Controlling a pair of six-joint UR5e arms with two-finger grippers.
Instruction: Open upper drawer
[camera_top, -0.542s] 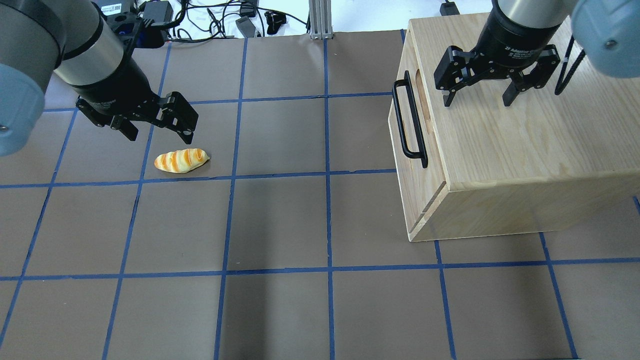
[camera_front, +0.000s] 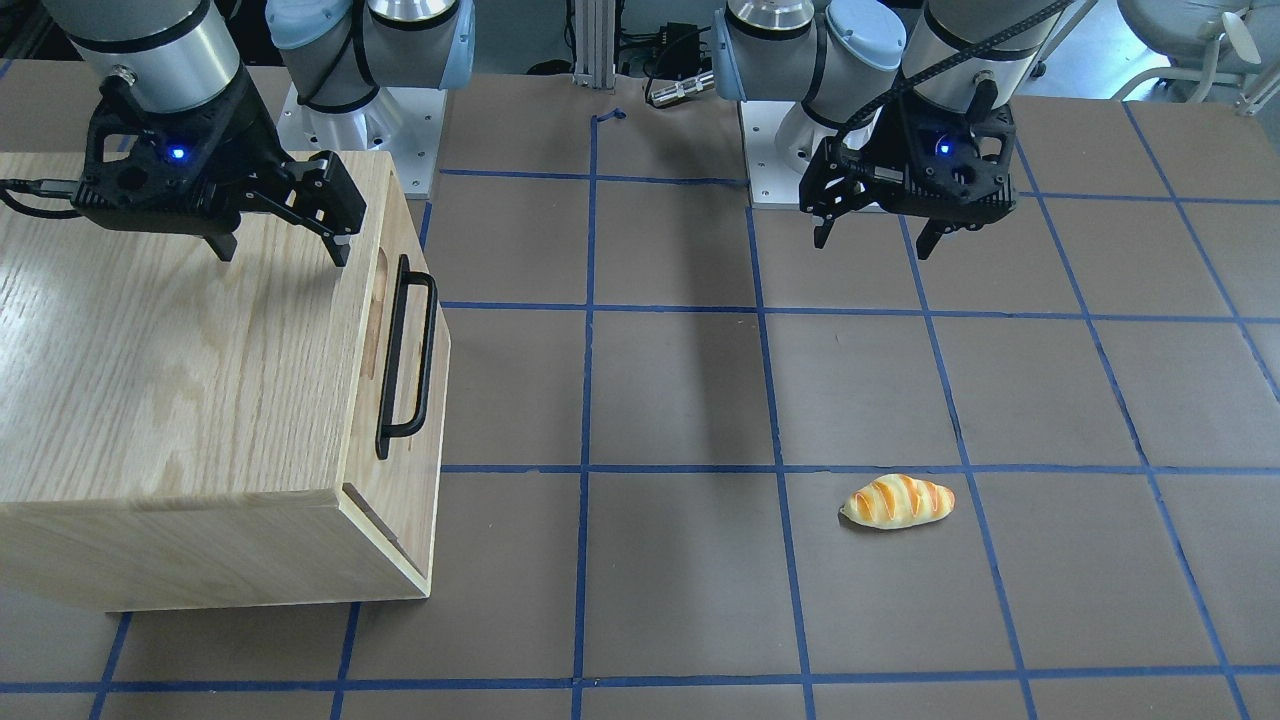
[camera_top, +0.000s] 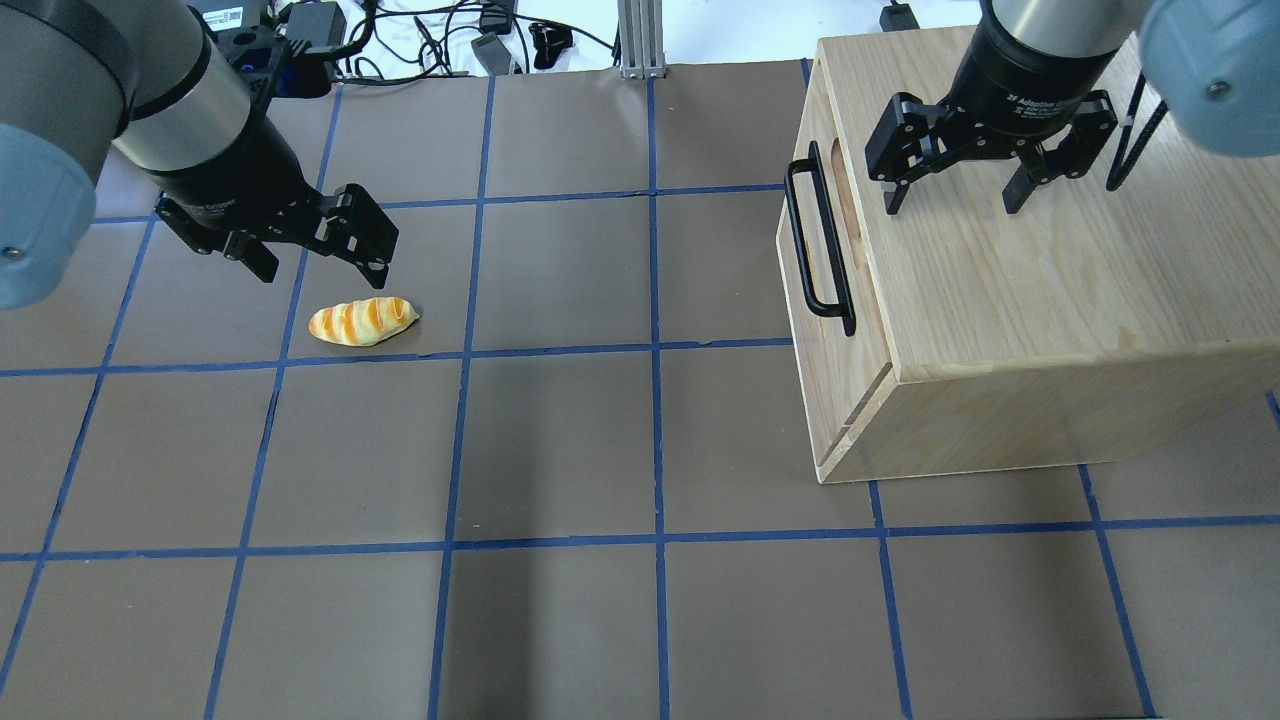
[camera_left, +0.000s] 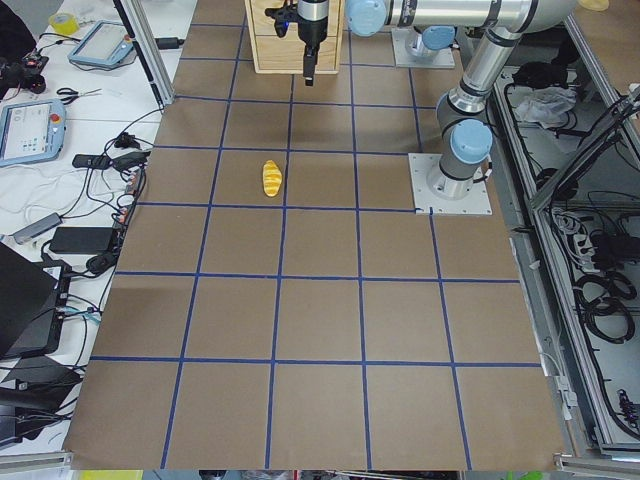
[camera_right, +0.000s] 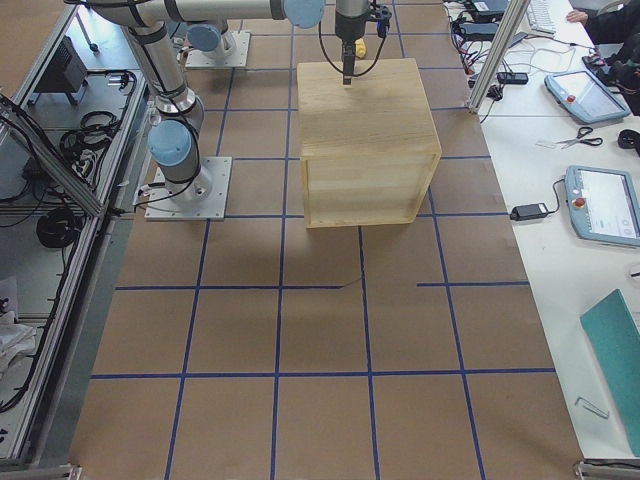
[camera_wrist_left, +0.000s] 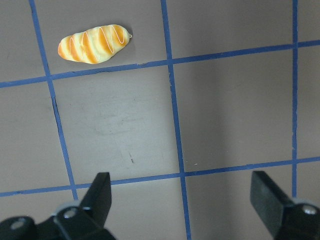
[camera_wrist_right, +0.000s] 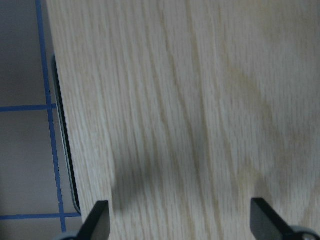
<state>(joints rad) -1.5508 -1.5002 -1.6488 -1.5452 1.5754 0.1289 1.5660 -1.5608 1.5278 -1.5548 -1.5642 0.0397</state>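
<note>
The upper drawer (camera_top: 868, 320) is shut flush in the oak cabinet (camera_top: 1040, 290), its front facing the table's middle. Its black bar handle (camera_top: 818, 240) and slot show in the front-facing view too, handle (camera_front: 405, 360). My right gripper (camera_top: 950, 205) is open and empty, hovering over the cabinet top just behind the front edge; the right wrist view shows the handle (camera_wrist_right: 65, 150) at its left. My left gripper (camera_top: 322, 275) is open and empty above the table, far from the cabinet.
A toy bread loaf (camera_top: 362, 322) lies on the brown mat just in front of the left gripper and shows in the left wrist view (camera_wrist_left: 95, 42). Cables and devices lie beyond the table's far edge (camera_top: 450, 40).
Almost nothing: both arms have shifted only very slightly. The drawer stays shut and the loaf has not moved.
</note>
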